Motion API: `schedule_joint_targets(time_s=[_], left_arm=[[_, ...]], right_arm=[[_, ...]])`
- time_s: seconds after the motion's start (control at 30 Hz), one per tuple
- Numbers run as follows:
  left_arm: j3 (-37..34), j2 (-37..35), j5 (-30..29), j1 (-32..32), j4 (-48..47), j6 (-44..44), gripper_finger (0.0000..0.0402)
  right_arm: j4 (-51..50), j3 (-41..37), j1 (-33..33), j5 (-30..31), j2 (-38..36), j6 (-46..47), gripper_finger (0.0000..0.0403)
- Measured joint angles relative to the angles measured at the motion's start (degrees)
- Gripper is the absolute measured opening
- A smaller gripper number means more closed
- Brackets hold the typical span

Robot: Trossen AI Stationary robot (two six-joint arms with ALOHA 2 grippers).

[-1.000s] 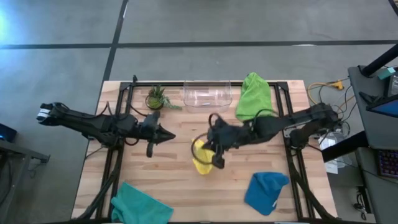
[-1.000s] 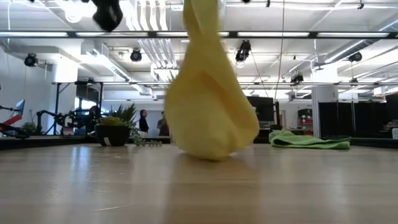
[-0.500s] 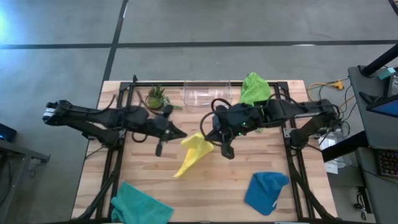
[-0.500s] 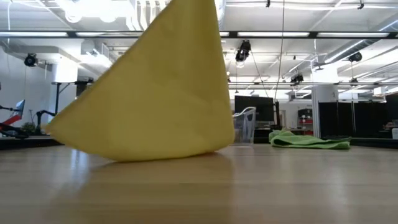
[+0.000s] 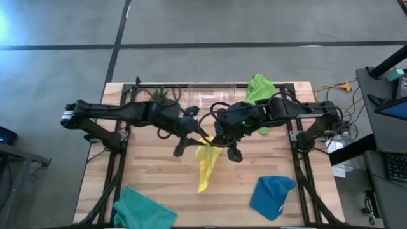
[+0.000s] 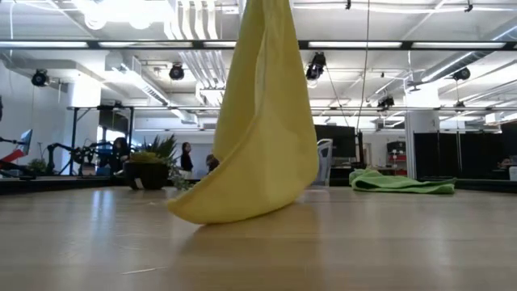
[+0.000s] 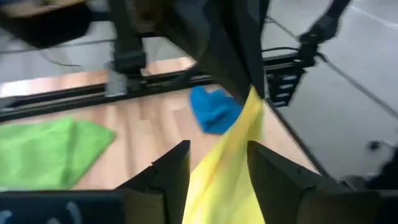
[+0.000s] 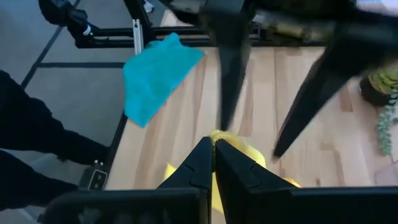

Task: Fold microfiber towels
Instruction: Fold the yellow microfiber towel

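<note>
The soft yellow microfiber towel (image 5: 206, 164) hung vertically at frame centre, pinched by the closed right gripper (image 5: 215, 143); the left gripper (image 5: 198, 135) straddled it, parted.

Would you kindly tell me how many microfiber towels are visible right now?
4. The yellow towel hangs mid-table from the right hand; the lime green towel lies at the far right, the blue towel near right, the teal towel near left.

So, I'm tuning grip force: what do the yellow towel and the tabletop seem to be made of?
The yellow towel looks like soft, matte cloth, probably microfiber: it hangs limp in smooth drapes from the right end effector, its lower end curling on the table. The tabletop looks like pale wood with a light sheen, showing plank lines and faint reflections.
</note>
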Motion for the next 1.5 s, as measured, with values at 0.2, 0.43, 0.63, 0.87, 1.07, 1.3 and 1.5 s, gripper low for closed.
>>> schedule_joint_targets(time_s=[0.2,0.43,0.63,0.87,1.07,1.3,1.5], left_arm=[[2.3,4.0,7.0,0.9,-1.3,-0.1,0.0155],[2.0,4.8,7.1,2.1,-9.7,0.3,0.0152],[-0.6,6.0,10.5,2.4,-10.9,0.4,0.0116],[-2.2,7.7,10.7,3.2,-12.4,0.4,0.0079],[-5.6,7.7,9.7,4.3,-13.9,0.5,0.006],[-11.8,7.7,9.7,4.4,-14.2,1.5,0.0046],[-13.7,7.4,4.9,4.6,-15.0,1.5,0.0007]], right_arm=[[0.0,-0.2,-0.1,-0.1,0.2,-0.1,0.0009],[-0.1,0.3,-0.1,0.1,0.1,0.1,0.0009],[-0.1,1.6,-0.1,0.1,0.0,0.1,0.0009],[-0.5,2.8,-0.1,0.1,0.0,-0.1,0.0009],[-0.5,2.9,-0.1,0.2,-0.4,-0.1,0.0009],[-0.5,2.9,-0.1,0.2,-0.8,0.1,0.0009],[-1.2,2.9,-0.1,1.4,-0.9,0.2,0.0009]])
